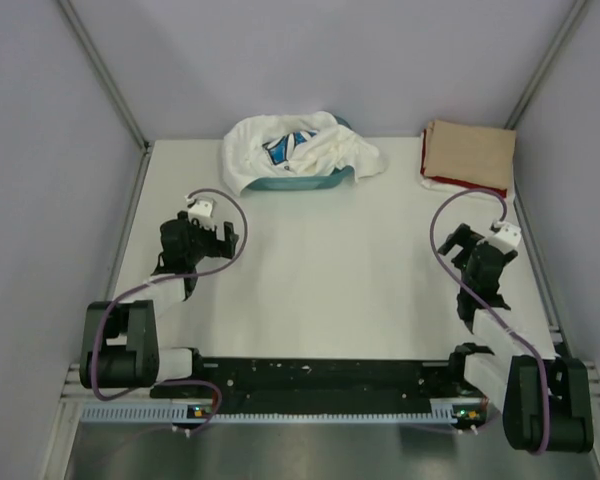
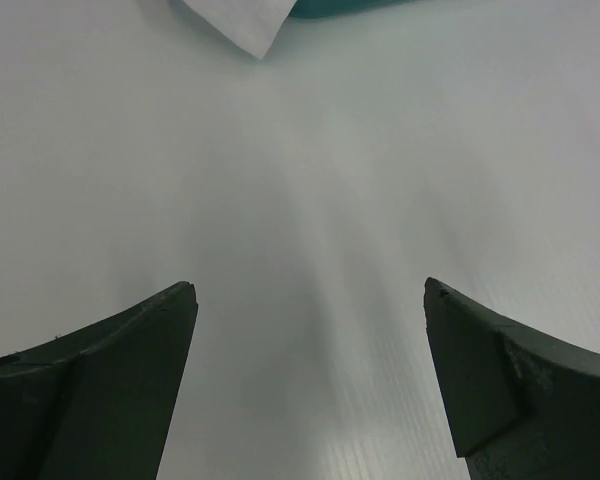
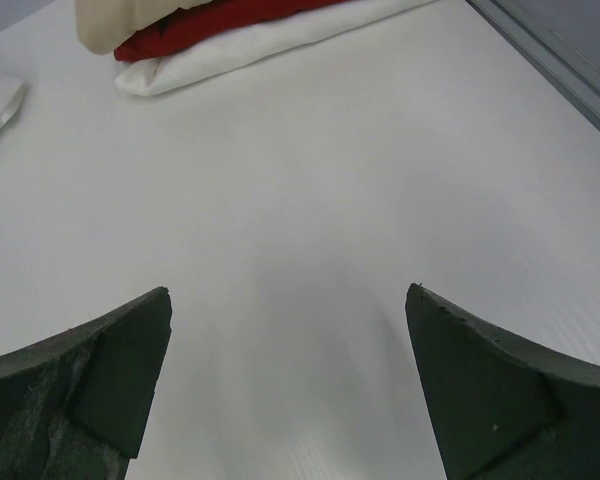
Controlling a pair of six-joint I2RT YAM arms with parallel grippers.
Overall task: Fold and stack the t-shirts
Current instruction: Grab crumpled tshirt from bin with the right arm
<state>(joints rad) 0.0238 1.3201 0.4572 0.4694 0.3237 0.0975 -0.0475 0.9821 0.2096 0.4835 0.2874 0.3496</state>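
1. Two grippers hover over bare table [image 1: 330, 290], and neither holds anything. The left gripper [image 2: 310, 300] has its jaws spread wide, and the right gripper [image 3: 288, 300] is spread just as wide.
2. One shirt looks unfolded: the white printed tee [image 1: 315, 145] lies crumpled in and over the teal tub [image 1: 302, 184] at the far middle of the table, its blue-and-white print half buried in the folds.
3. Three folded shirts sit stacked in the far right corner: the tan tee [image 1: 470, 150] on top, the red tee [image 3: 215, 22] under it, and a folded white tee [image 3: 280, 42] at the bottom.
4. Risk at the tub: cloth drapes over the rim on both sides, so a low pinch could catch plastic along with fabric and drag or tip the tub.
5. Risk in the grasp: the tee is bunched, so a blind pinch may take several layers at once, and it would then lift as a knot rather than open out.
6. Risk at the stack: the right arm works close to it, and a careless sweep could push the tan tee askew.
7. Relative to the left gripper, the crumpled tee lies ahead and to its right, well apart; only a hanging white corner shows at the top of its wrist view.
8. Relative to the right gripper, the stack lies near, ahead and slightly left, while the tub is farther off to its left.
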